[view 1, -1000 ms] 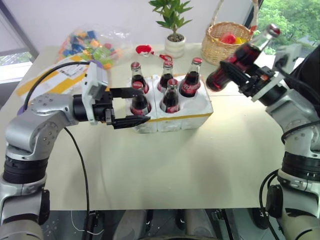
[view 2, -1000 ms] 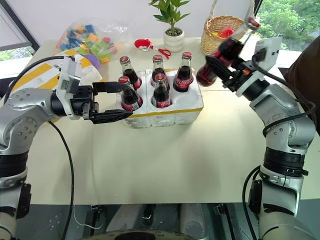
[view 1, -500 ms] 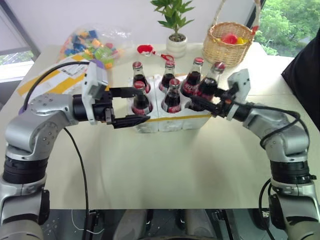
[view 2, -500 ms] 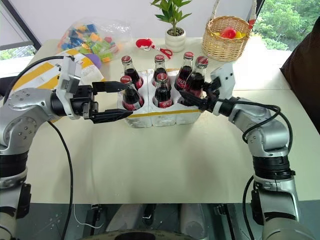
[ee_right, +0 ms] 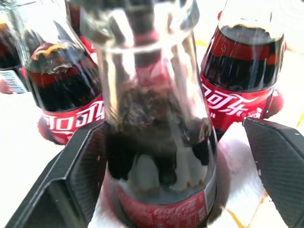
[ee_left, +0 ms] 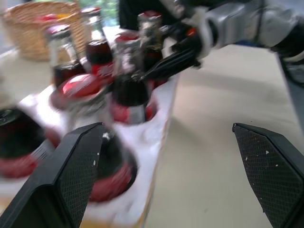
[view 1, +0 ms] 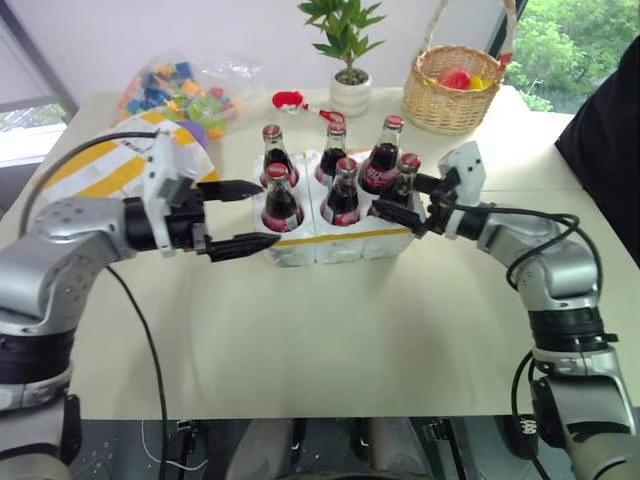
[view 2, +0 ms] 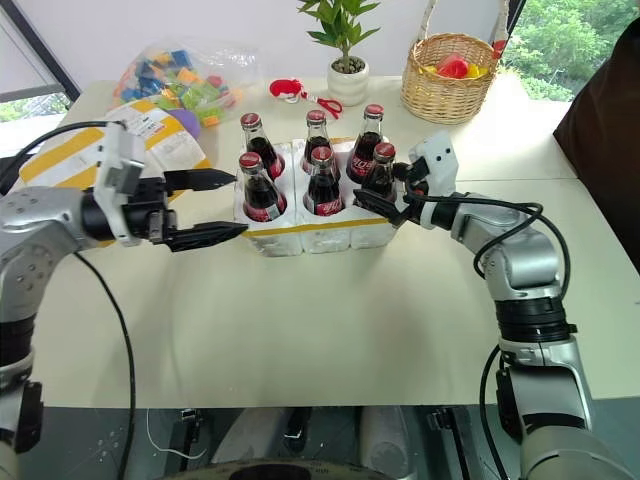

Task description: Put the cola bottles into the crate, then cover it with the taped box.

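I see six cola bottles (view 2: 323, 181) standing in the crate (view 2: 318, 234) on the desk (view 2: 330, 320); my right gripper (view 2: 389, 195) brackets the nearest-right one, fingers (view 2: 372, 204) spread.

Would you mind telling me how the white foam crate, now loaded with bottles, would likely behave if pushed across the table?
The crate is probably heavy now, since six full cola bottles stand in its sockets. Its foam would likely dent or crumble under a hard, narrow push. The tall bottles may wobble, though the sockets should keep them from tipping.

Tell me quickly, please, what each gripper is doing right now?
Left gripper: open, holding nothing.
Right gripper: open around the cola bottle seated in the crate.
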